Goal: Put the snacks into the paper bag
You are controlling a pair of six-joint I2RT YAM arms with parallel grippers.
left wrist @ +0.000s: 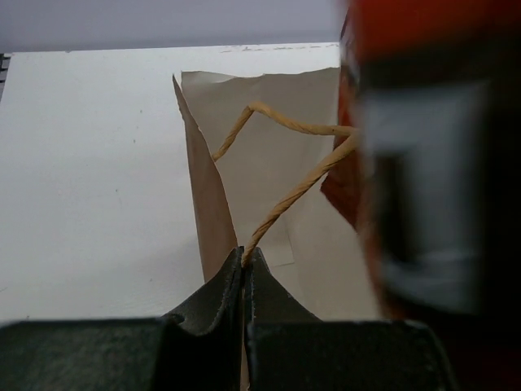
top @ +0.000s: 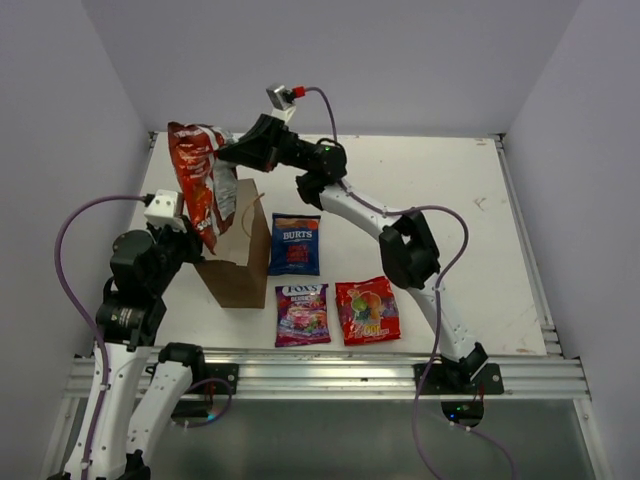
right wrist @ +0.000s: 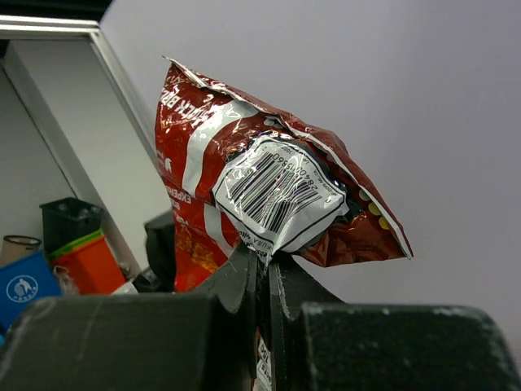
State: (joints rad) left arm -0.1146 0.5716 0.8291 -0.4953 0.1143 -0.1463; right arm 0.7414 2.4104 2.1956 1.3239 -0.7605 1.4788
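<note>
The brown paper bag stands upright at the left of the table. My left gripper is shut on one of its string handles. My right gripper is shut on the long red-orange chip bag and holds it hanging above the paper bag's opening; the chip bag is in the middle of the right wrist view. The blue Burts bag, the purple Fox's bag and the red sweets bag lie flat on the table right of the paper bag.
White walls enclose the table at the back and sides. A metal rail runs along the near edge by the arm bases. The right arm reaches across the table's middle above the packets.
</note>
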